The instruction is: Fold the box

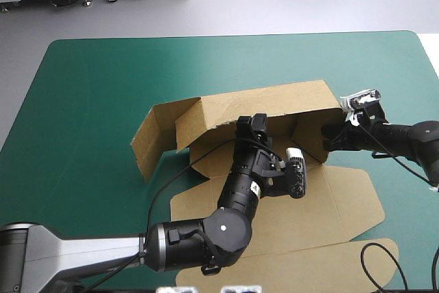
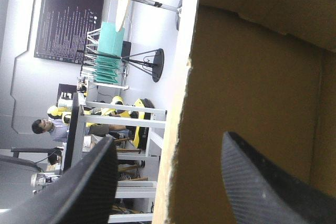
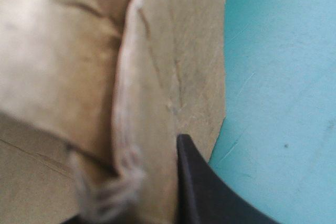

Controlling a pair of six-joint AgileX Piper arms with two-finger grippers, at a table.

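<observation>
Box (image 1: 274, 104) half-raised mid-table (image 1: 89, 101), long back wall running left-right. Left gripper (image 2: 169, 138) inside, fingers wide, wall edge between them. Right gripper (image 1: 331, 136) clamped on right end wall.

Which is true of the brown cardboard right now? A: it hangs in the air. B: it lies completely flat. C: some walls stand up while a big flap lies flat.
C: the box has its far wall upright, while its lid lies flat on the table.
</observation>
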